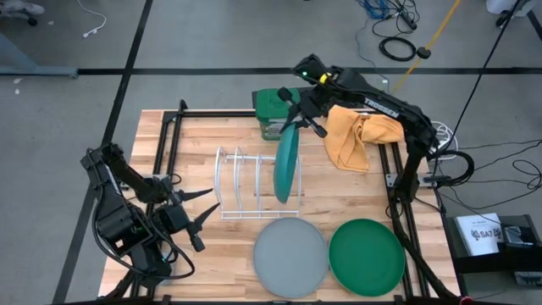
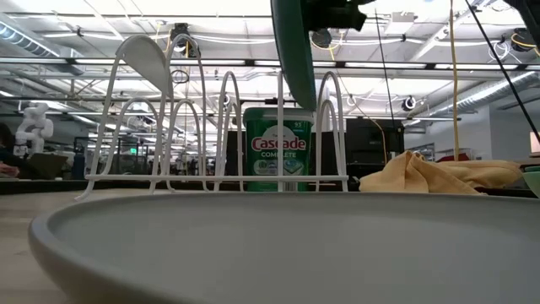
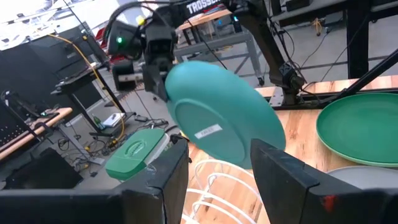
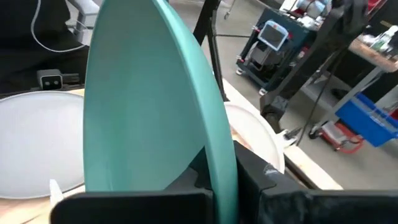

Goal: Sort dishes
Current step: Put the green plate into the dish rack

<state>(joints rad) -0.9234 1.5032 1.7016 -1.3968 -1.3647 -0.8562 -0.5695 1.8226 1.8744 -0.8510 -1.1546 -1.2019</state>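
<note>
The right tool (image 1: 292, 114) is clamped on the rim of a round shallow teal plate (image 1: 287, 165), holding it on edge above the right end of the white wire rack (image 1: 241, 182). Whether the plate touches the wires I cannot tell. On the wooden counter (image 1: 220, 254), a light grey round plate (image 1: 290, 257) and a green round plate (image 1: 367, 256) lie flat, just beside each other, near the front edge. The left tool (image 1: 201, 219) waits with its fingers spread and empty, left of the rack.
</note>
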